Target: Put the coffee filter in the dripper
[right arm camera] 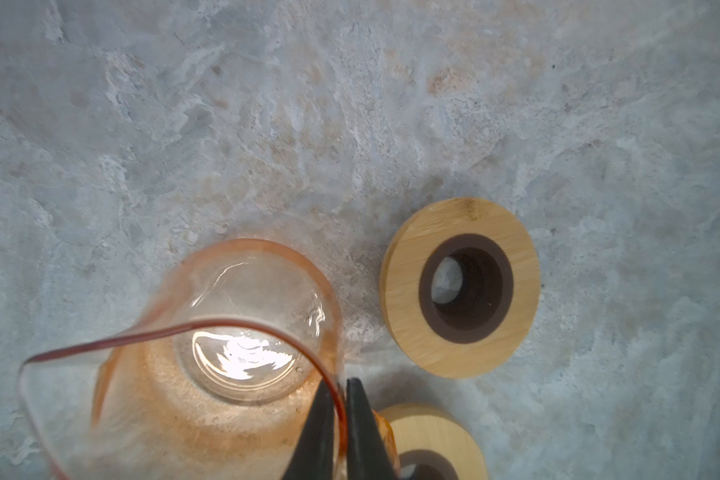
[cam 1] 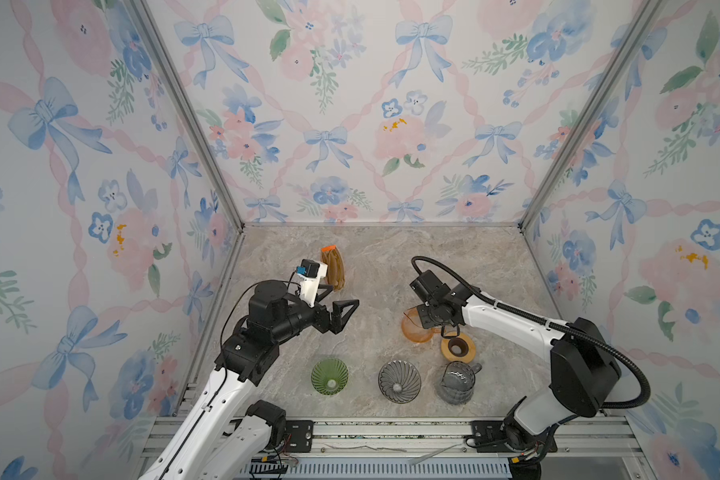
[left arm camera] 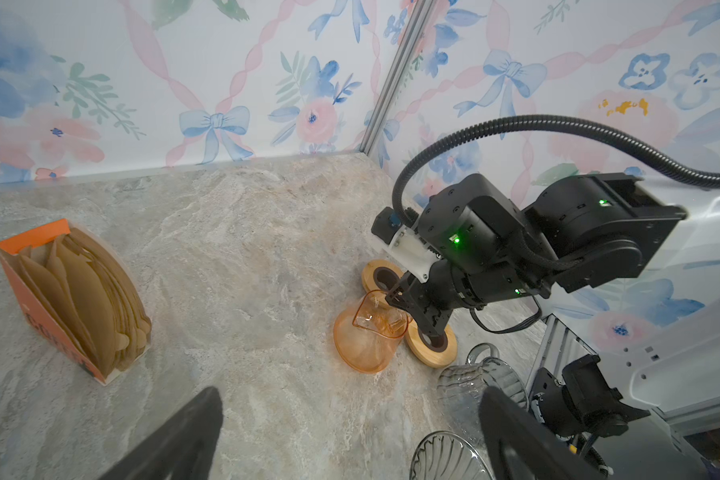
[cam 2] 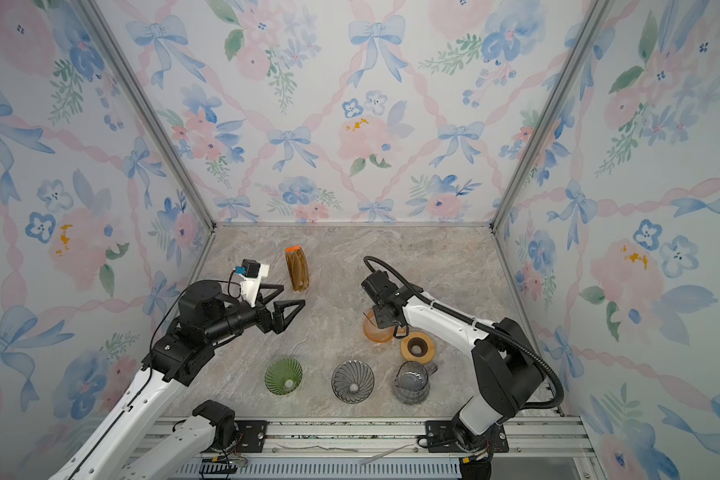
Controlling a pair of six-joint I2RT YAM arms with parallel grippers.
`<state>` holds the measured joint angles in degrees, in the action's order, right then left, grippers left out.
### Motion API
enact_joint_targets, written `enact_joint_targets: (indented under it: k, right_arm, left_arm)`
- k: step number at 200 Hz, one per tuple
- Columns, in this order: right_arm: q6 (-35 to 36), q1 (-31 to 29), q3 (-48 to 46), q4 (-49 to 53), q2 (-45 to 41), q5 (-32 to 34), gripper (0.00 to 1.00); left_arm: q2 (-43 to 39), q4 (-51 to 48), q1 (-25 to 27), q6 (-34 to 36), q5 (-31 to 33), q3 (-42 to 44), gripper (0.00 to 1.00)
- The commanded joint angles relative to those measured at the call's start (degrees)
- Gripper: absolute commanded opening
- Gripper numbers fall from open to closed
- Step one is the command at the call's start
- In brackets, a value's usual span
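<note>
**Filter pack upright at the back, carafe rim pinched**

The coffee filter pack (cam 1: 333, 270) stands on edge at the surface's (cam 1: 391, 266) back left, its long axis running front to back. The left fingers (left arm camera: 175, 440) hang spread wide beside it. The right fingers (right arm camera: 316, 432) pinch the rim of the orange glass carafe (right arm camera: 225, 415). The green dripper (cam 1: 329, 376) and grey dripper (cam 1: 399, 381) sit up front.

The marble tabletop (cam 1: 391, 266) is being watched from high above its front edge in both top views, and from low down by the left wrist camera. The orange carafe (right arm camera: 233, 365), seen in all 4 views, is being viewed closely from above by the right wrist camera.
</note>
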<state>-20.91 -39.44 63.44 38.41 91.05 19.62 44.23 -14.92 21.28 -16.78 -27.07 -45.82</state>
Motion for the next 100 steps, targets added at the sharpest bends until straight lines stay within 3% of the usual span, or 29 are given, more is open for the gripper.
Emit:
enact_joint_targets:
  k: [1,100]
  right_arm:
    - [-1.68,0.73,-1.21,1.75,-2.52,0.70,0.11]
    - [-1.51,1.74,-0.91,-0.08,-2.32,-4.14,0.17]
  left_arm:
    - [0.23,0.60,-0.47,-0.62,-0.46,0.65,0.98]
    - [0.41,0.57,-0.53,-0.72,-0.53,0.64,0.98]
